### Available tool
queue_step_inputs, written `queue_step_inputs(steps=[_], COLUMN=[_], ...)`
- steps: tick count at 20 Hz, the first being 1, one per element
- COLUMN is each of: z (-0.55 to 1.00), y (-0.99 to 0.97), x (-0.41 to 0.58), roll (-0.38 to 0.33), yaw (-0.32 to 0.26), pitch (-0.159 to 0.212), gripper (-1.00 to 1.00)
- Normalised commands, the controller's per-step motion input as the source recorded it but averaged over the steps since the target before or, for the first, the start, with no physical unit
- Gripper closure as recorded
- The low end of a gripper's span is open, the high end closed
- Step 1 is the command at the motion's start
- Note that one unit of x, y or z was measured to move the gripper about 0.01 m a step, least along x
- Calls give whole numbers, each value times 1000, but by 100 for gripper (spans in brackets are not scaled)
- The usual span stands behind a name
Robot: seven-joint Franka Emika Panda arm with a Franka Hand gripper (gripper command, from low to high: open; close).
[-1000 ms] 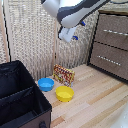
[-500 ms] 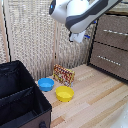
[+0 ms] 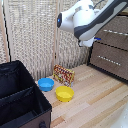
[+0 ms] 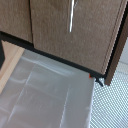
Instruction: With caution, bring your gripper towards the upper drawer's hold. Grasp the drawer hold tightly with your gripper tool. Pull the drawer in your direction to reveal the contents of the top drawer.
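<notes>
In the exterior view the bulky white arm [image 3: 82,20] hangs in the air in front of the brown drawer unit [image 3: 112,62]. The gripper [image 3: 93,41] shows only as a small white and blue tip under the arm, a short way off the drawer fronts; I cannot tell whether its fingers are open. The drawer hold [image 3: 117,32] is a thin silver bar on the upper visible drawer, and the drawer is closed. The wrist view shows brown drawer fronts with a silver bar [image 4: 71,15]; the fingers are out of view there.
A lower drawer has the same bar handle [image 3: 107,58]. On the wooden floor lie a blue bowl [image 3: 46,84], a yellow bowl [image 3: 64,93] and a patterned box [image 3: 63,74]. A black bin [image 3: 20,102] stands at the exterior view's left. A beige folding screen stands behind.
The arm has moved toward the exterior view's right, bringing the gripper closer to the drawer unit. The drawers have not moved.
</notes>
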Motion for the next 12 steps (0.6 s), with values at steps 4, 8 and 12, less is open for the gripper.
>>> queue_step_inputs(steps=[4, 8, 12], z=[-119, 1, 92], y=[-687, -867, -842], x=[-69, 0, 0], roll=[-231, -150, -100], yaw=[30, 33, 36], pitch=[-37, -36, -29], gripper=[-100, -100, -100])
